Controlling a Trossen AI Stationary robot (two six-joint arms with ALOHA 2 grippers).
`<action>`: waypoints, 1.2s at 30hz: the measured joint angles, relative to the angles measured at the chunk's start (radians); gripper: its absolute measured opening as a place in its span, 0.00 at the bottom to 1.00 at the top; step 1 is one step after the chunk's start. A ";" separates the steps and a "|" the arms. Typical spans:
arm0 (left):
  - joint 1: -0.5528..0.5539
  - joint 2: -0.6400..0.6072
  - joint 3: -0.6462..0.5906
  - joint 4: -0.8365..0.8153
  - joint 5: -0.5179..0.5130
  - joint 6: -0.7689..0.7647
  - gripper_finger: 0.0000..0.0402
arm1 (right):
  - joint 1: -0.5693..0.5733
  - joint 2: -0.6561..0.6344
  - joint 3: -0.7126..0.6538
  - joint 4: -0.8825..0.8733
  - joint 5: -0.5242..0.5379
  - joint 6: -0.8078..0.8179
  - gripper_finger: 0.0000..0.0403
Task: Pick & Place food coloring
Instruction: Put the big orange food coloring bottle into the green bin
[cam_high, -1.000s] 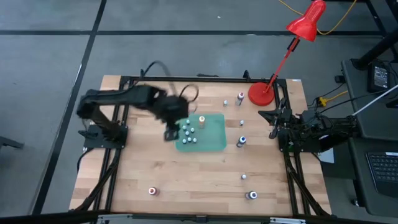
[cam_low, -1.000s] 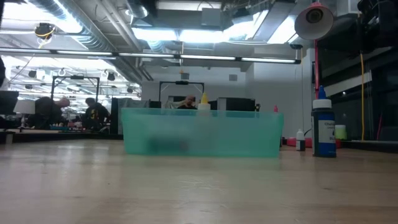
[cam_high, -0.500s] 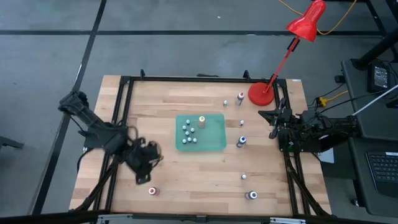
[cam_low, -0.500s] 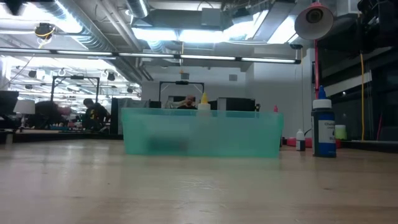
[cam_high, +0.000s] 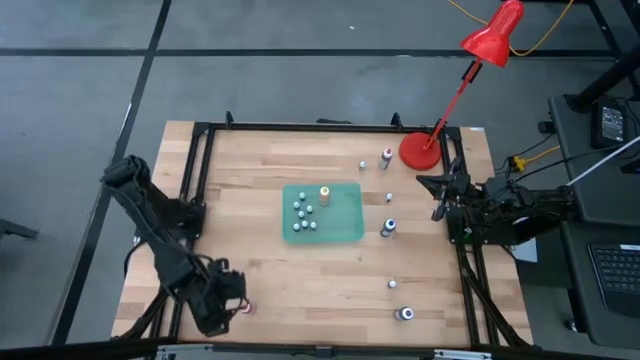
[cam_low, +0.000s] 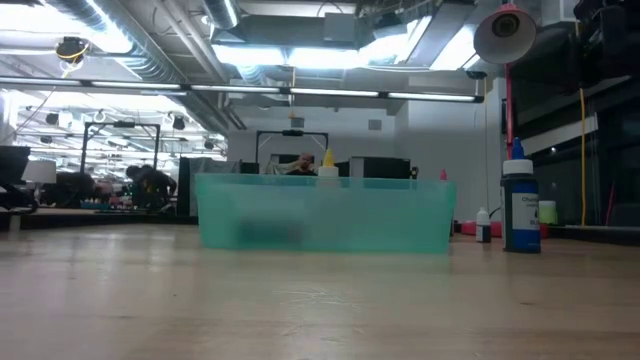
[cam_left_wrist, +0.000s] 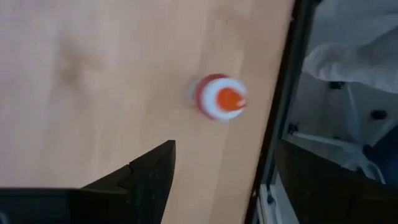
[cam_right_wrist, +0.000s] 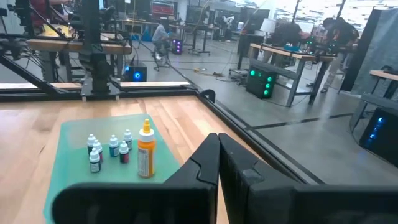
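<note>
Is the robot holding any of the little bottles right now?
No. The left gripper hovers beside a red-and-white capped bottle without touching it. The right gripper waits closed at the table's right edge, empty.

Open-plan robotics lab: exposed grey ceiling ducts (cam_low: 150, 45), long strip lights (cam_low: 300, 92), rows of cluttered equipment workbenches (cam_right_wrist: 298, 59).

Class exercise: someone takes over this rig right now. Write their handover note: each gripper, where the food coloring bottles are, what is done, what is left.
Left gripper: near front-left corner, beside a red bottle, holding nothing visible; finger state unclear.
Right gripper: parked at the right edge, shut, empty.
Done: about seven bottles stand on the green tray, including an orange one.
Left: loose bottles to the tray's right, such as the blue-capped bottle, two near the front edge, plus the red one.
</note>
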 joint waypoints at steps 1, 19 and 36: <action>0.000 0.020 0.000 0.024 -0.001 0.023 0.67 | 0.000 0.000 0.000 0.000 0.000 0.000 0.03; 0.061 0.192 0.000 0.102 -0.022 0.166 0.58 | 0.000 0.000 0.000 -0.002 0.000 0.002 0.03; 0.120 0.034 0.000 0.076 -0.146 0.166 0.35 | 0.000 0.000 0.000 -0.002 0.000 0.000 0.03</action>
